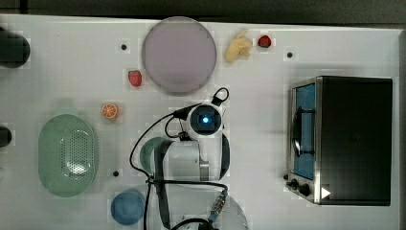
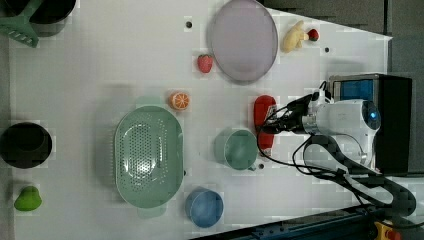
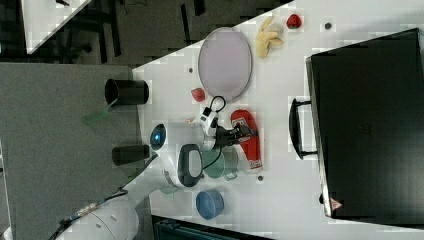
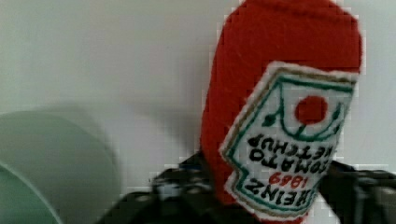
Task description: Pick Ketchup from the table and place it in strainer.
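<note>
Ketchup (image 4: 285,116) lies flat on the tabletop (image 2: 100,60), claw (image 2: 272,125) astride its middle; grip not discernible. Not lifted. Strainer (image 2: 148,156) well off beyond the mug (image 2: 236,149), empty.

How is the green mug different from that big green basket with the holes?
The mug is round, deeper green and solid-walled; the strainer is oval, paler and perforated across its bottom. The strainer is far larger. The mug sits beside the ketchup; the strainer lies apart, near the orange slice. Both look empty.

The Ketchup (image 2: 263,114) lies beside the teal mug (image 2: 236,149), hand (image 2: 272,126) over it.
</note>
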Controlling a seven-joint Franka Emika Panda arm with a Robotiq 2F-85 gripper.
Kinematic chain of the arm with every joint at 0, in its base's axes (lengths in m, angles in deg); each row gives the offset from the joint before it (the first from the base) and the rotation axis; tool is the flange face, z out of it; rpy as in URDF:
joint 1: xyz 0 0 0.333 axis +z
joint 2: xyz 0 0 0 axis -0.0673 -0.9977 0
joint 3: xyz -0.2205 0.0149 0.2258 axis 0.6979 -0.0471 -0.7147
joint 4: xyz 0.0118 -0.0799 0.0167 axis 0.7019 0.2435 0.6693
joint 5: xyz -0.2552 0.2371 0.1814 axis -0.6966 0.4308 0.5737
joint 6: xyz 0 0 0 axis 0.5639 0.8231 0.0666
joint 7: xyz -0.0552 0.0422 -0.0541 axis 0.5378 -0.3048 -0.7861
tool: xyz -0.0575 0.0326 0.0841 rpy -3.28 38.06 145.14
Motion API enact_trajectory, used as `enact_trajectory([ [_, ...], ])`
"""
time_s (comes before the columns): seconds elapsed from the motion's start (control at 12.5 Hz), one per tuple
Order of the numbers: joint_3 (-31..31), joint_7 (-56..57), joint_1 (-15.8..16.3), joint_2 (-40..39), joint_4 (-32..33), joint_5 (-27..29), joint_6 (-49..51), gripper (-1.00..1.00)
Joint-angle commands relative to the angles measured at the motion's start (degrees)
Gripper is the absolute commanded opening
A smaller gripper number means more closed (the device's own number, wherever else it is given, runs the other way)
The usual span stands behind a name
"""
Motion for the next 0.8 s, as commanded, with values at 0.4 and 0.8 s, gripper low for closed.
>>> enact_trajectory([
  [0.4,-0.62,-1.98,-0.03,10.98,-2.04,-0.04,7.31,0.22],
  [0.8,-3.81,-4.01,0.39,25.38,-7.16,0.16,30.75,0.22],
])
